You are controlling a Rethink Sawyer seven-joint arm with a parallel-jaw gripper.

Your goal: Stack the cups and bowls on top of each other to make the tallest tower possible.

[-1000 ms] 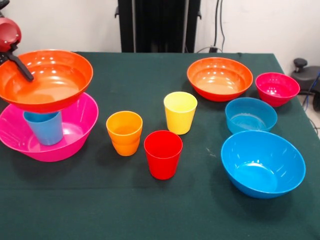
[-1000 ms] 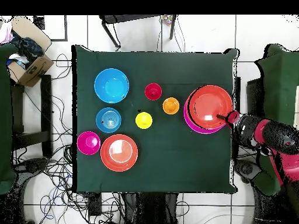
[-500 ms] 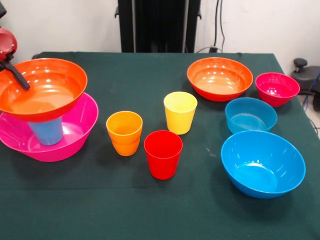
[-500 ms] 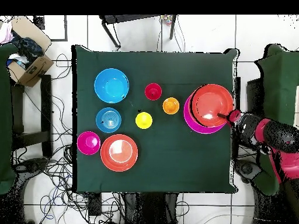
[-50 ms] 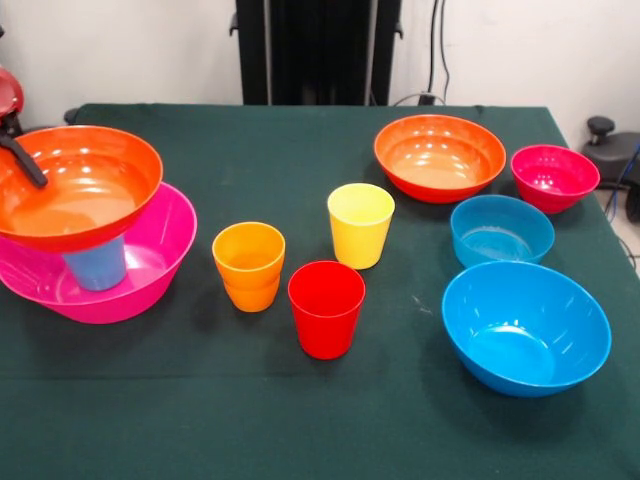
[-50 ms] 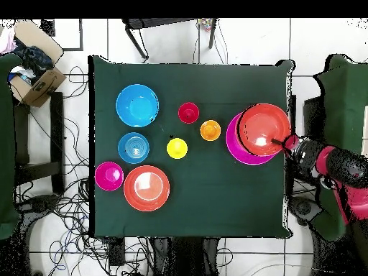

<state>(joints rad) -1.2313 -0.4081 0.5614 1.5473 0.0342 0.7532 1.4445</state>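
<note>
Showing a bench (image 5: 300, 420) under dark green cloth, white wall behind. At far left the gripper (image 5: 20, 165), jaws clenched on the orange-red bowl (image 5: 75, 185) rim, holds it over the light blue cup (image 5: 97, 265) inside the pink bowl (image 5: 150, 270).

You've got open cloth along the table's (image 5: 300, 430) front edge and a narrow gap between the yellow cup (image 5: 360, 224) and the free orange-red bowl (image 5: 440, 156). The orange cup (image 5: 249, 265), red cup (image 5: 326, 308) and yellow cup sit close together mid-table. Four bowls crowd one side, large blue bowl (image 5: 526, 327) foremost.
</note>
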